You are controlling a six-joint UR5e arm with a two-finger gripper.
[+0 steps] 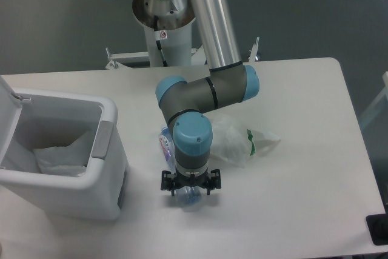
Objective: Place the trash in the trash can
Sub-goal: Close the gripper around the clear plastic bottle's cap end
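White tabletop [303,180] is filling most of the view, with grey floor lying beyond its far edge and the robot's pedestal [165,34] standing at the far side.

Arm is reaching down over the table's middle, wrist pointing straight down. Gripper [190,190] is sitting low over the near end of the crushed plastic bottle [166,142]. Black fingers are straddling the bottle's clear body; whether they are pressing on it or just standing beside it, cannot tell, since the wrist is hiding the jaws from above.

Bottle is lying on the table, long axis running far to near, red-blue label showing just left of the wrist, clear end poking out near the gripper. Most of its length is hidden under the wrist.

Crumpled white wrapper [239,141] with green marks is lying just right of the arm's wrist, on the table, partly tucked behind the wrist joint.

Trash can [106,156] is standing at the left, near edge of the table, lid [7,104] hinged up and open on its left side, grey tab facing right toward the bottle, white liner [57,156] bunched inside. Bottle and can are near each other but apart.
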